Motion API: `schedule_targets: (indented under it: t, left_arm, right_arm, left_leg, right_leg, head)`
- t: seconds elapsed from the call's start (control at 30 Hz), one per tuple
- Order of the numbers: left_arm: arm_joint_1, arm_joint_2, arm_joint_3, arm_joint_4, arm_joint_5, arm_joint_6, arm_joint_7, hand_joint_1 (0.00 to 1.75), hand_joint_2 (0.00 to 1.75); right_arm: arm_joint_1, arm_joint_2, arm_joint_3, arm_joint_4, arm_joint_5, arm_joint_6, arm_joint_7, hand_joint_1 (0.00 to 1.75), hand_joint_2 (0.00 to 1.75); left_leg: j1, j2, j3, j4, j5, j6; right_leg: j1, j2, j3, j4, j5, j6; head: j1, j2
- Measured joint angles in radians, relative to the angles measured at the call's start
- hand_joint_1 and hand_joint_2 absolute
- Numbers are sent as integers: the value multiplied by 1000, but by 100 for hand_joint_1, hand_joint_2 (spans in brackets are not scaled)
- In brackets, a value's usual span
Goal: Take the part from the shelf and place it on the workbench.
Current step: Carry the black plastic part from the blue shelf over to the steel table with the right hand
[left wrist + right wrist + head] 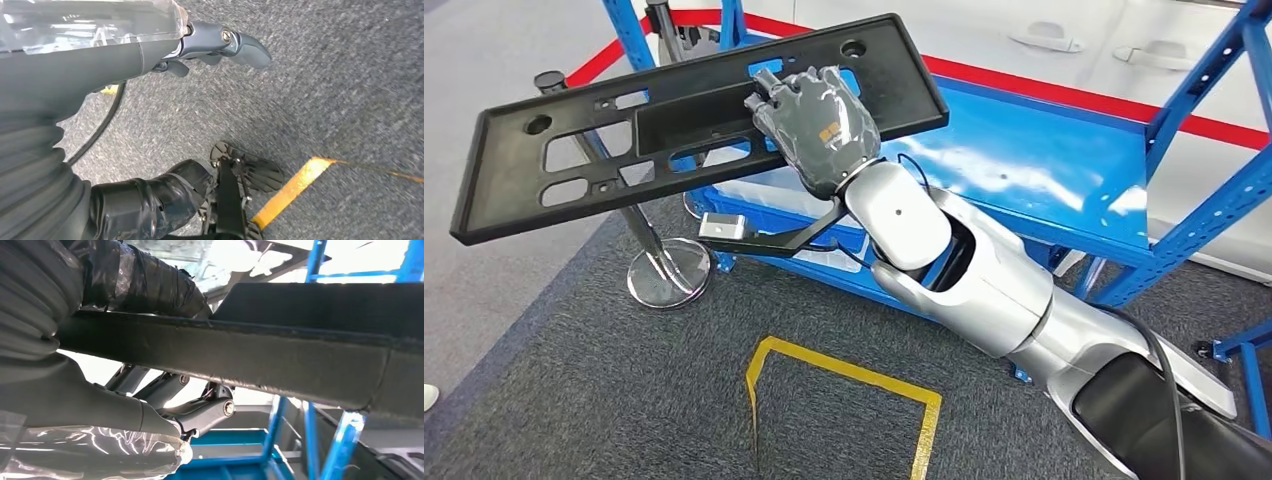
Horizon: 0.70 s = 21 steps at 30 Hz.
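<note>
A long black plastic panel point(574, 140) with several cut-outs is held in the air, tilted, in front of the blue shelf point(1044, 170). My right hand point(816, 125) grips it near its middle, fingers over the top face. In the right wrist view the panel's edge point(280, 352) runs across the picture, clamped between the grey fingers point(140, 280) and the black-wrapped thumb point(205, 412). My left hand point(220, 45) hangs over the grey carpet with nothing in it, its fingers apart.
A chrome stanchion base point(667, 272) stands on the carpet under the panel. Yellow floor tape point(844, 375) marks a box in front of me. A white car body stands behind the shelf. Blue uprights point(1204, 90) rise at the right.
</note>
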Motion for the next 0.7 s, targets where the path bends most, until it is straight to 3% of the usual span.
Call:
schedule_targets:
  t: [0.03, 0.1, 0.17, 0.23, 0.27, 0.3, 0.37, 0.4, 0.47, 0.5, 0.53, 0.6, 0.67, 0.7]
  left_arm:
    - [1, 0, 0, 0, 0, 0, 0, 0, 175]
    - [1, 1, 0, 0, 0, 1, 1, 0, 175]
    - [0, 1, -1, 0, 0, 1, 1, 0, 175]
    - [-1, 1, -1, 0, 0, 1, 1, 0, 175]
    - [-1, 1, -1, 0, 0, 2, 1, 0, 175]
    - [0, 1, -1, 0, 0, 2, 1, 0, 175]
    - [0, 0, -1, 0, 0, 2, 1, 0, 175]
    - [-1, -1, -1, 0, 0, 2, 1, 0, 175]
    - [-3, -2, -1, 0, 1, 2, 0, 0, 175]
    - [-2, -2, -1, 0, 1, 2, 0, 0, 175]
    - [0, -1, -2, 1, 1, 3, 0, 0, 175]
    - [2, -3, -2, 3, 1, 3, 0, 0, 175]
    - [0, -5, -2, 3, 0, 3, 0, 0, 175]
    - [-1, -5, -3, 3, 0, 3, 1, 0, 175]
  right_arm:
    - [0, 0, 0, 0, 0, 0, 0, 175, 175]
    - [-1, -1, 0, 0, 0, 0, 0, 175, 175]
    - [-2, -1, 0, 1, 0, 2, 0, 175, 175]
    - [-1, -1, 0, 5, 2, 9, 0, 175, 175]
    - [-1, -1, 0, 7, 3, 13, 0, 175, 175]
    - [-2, -1, 1, 9, 4, 17, 0, 175, 175]
    - [-6, -1, 1, 11, 7, 21, 0, 175, 175]
    - [-11, 0, 1, 11, 8, 23, 1, 175, 175]
    - [-20, 2, 3, 14, 11, 26, 2, 175, 175]
    - [-25, 3, 5, 16, 13, 28, 3, 175, 175]
    - [-28, 5, 7, 17, 14, 29, 3, 175, 175]
    - [-37, 11, 12, 20, 16, 32, 4, 175, 175]
    - [-44, 14, 16, 21, 17, 34, 5, 175, 175]
    - [-45, 15, 17, 23, 17, 34, 5, 175, 175]
  left_leg:
    - [1, -8, -2, -1, 3, 8]
    - [2, -24, -4, -4, 9, 21]
    - [1, -41, -8, -5, 14, 30]
    - [-3, -64, -12, -4, 16, 34]
    - [-5, -76, -12, -4, 17, 35]
    - [-6, -90, -11, -4, 17, 35]
    - [-8, -115, -13, -3, 18, 34]
    - [-8, -126, -17, -2, 19, 31]
    - [-2, -148, -28, -2, 26, 21]
    - [1, -161, -32, -4, 29, 14]
    - [3, -163, -36, -4, 29, 8]
    - [-1, -117, -55, 32, 5, -4]
    - [-3, -52, -105, 138, -51, -15]
    - [-1, -37, -135, 200, -75, -19]
  right_leg:
    - [-2, 1, -1, 4, -5, 4]
    - [-7, 33, -21, 53, -44, 10]
    - [-6, 77, -77, 179, -111, 10]
    - [-4, 93, -124, 279, -141, 5]
    - [-2, 95, -124, 277, -127, 1]
    - [0, 100, -106, 238, -97, -5]
    - [2, 140, -45, 108, -29, -20]
    - [1, 163, -21, 53, -11, -23]
    - [4, 186, -4, 10, -7, -24]
    - [4, 175, -3, 2, -6, -23]
    - [3, 161, 0, -2, -3, -24]
    - [-3, 134, 6, -16, 2, -29]
    - [-2, 105, 9, -20, 3, -34]
    - [-1, 90, 9, -19, 2, -35]
  head:
    - [1, 0]
    - [4, 0]
    - [7, 0]
    - [9, 0]
    - [9, 0]
    - [9, 0]
    - [8, 0]
    - [7, 0]
    - [7, 0]
    - [9, 0]
    - [10, 0]
    - [4, 0]
    - [-4, 0]
    - [-4, 0]
